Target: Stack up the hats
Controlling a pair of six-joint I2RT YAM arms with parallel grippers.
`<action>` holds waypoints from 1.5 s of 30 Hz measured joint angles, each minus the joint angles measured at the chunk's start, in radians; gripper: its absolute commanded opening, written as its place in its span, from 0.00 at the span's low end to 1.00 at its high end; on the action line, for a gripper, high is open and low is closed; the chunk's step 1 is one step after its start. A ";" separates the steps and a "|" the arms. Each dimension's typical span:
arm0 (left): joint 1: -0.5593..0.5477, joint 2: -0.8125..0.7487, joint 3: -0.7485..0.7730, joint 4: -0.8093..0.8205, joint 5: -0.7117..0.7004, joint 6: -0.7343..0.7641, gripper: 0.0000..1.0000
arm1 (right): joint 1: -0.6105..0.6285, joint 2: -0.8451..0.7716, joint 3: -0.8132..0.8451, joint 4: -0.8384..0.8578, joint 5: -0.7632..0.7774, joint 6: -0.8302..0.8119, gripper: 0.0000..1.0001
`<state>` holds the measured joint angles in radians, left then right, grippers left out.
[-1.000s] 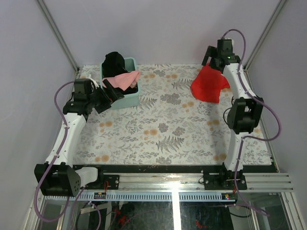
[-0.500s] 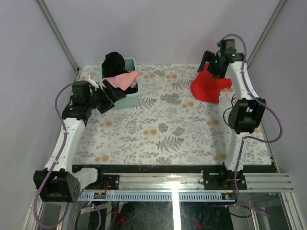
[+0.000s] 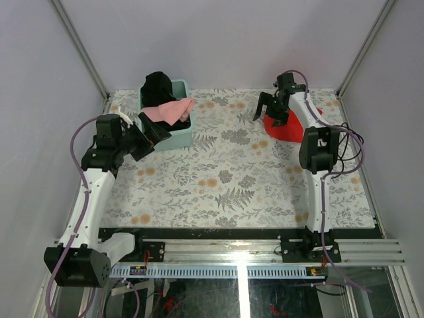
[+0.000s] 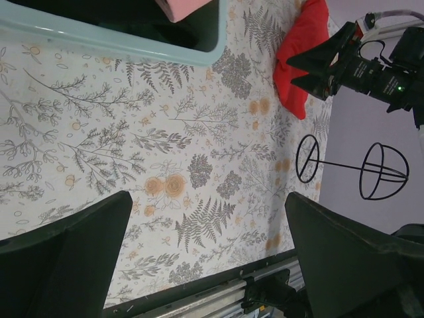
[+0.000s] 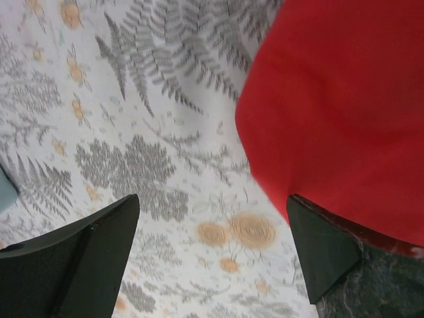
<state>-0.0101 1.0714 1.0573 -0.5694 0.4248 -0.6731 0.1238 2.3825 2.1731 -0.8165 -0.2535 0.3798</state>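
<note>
A black cap (image 3: 158,85) and a light pink cap (image 3: 172,109) lie in the mint-green tub (image 3: 173,138) at the back left. The pink cap's edge shows in the left wrist view (image 4: 189,6). My left gripper (image 3: 151,136) hovers open and empty at the tub's near side; its jaws (image 4: 209,245) frame bare patterned cloth. My right gripper (image 3: 268,114) is open and empty, low over the table at the left edge of the red cloth (image 3: 291,127). In the right wrist view the gripper (image 5: 205,245) is beside the red cloth (image 5: 338,99).
The tub's rim (image 4: 132,43) runs along the top of the left wrist view, where the red cloth (image 4: 301,53) and the right gripper (image 4: 324,63) also show. A floral tablecloth (image 3: 225,179) covers the table. Grey walls close in on three sides.
My right arm has swung down and to the left. The red cloth still lies on the table. My left gripper has shifted slightly by the tub.
</note>
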 measured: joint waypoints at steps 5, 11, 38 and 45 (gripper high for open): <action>0.000 0.000 0.046 -0.056 -0.029 0.019 1.00 | 0.000 0.073 0.051 0.049 0.033 0.013 0.99; 0.000 -0.002 0.089 -0.104 -0.060 0.046 1.00 | 0.000 0.168 0.184 0.054 0.189 0.012 1.00; -0.002 0.024 0.187 -0.181 -0.036 0.152 1.00 | -0.048 -0.473 -0.082 0.252 0.204 -0.064 0.99; -0.163 0.112 0.227 -0.121 -0.028 0.151 1.00 | -0.079 -0.842 -0.225 0.164 0.303 -0.123 1.00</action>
<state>-0.1734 1.1831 1.2839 -0.6903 0.3969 -0.5220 0.0444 1.5406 1.9480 -0.6521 0.0494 0.2569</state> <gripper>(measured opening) 0.996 0.994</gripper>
